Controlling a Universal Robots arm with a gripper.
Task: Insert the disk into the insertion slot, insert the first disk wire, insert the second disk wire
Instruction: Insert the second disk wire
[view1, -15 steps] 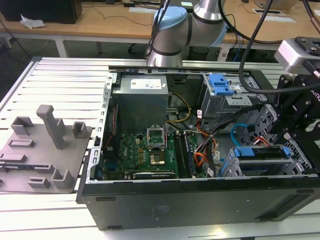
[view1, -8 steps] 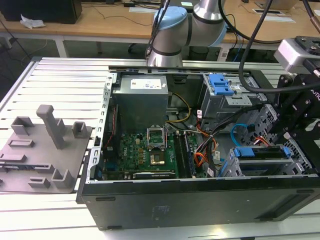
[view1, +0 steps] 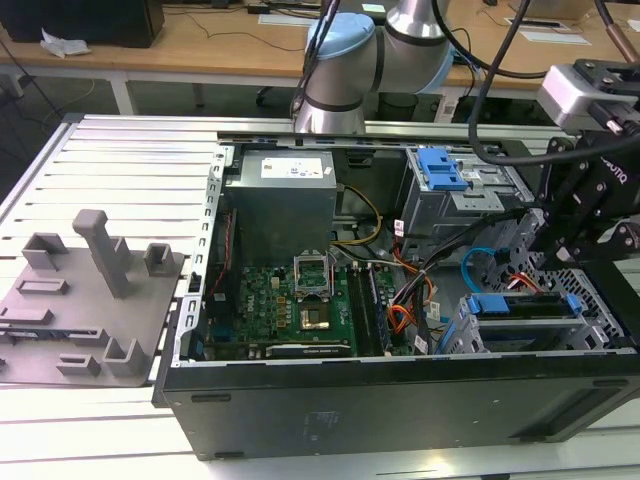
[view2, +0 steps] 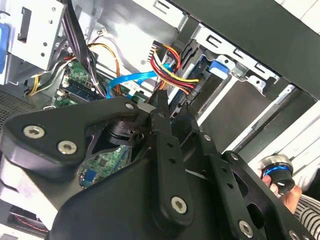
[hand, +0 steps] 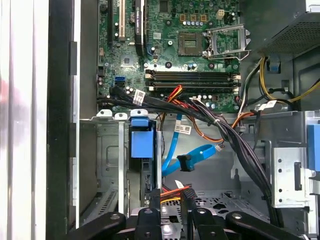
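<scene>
The disk (view1: 525, 305), framed by its blue carrier (hand: 141, 142), sits inside the insertion slot (view1: 592, 300), a low perforated silver cage at the case's corner on the exterior view's right. My gripper (hand: 170, 196) hangs just over the disk's back edge. It is part open and empty, near the black plug of the first disk wire (view2: 172, 70), a red, yellow and black bundle. The plug (view2: 184, 99) is right at the disk (view2: 220, 67). The second disk wire (hand: 200, 152), a light-blue flat cable, loops beside the cage with its black end hanging free (view1: 478, 262).
The open computer case lies on a slatted table. Inside it are a green motherboard (view1: 300, 300), a grey power supply box (view1: 280, 195) and a taller cage with a blue latch (view1: 440, 168). A grey fixture (view1: 90, 290) stands on the exterior view's left. Black cable bundles (hand: 240, 145) cross near the cage.
</scene>
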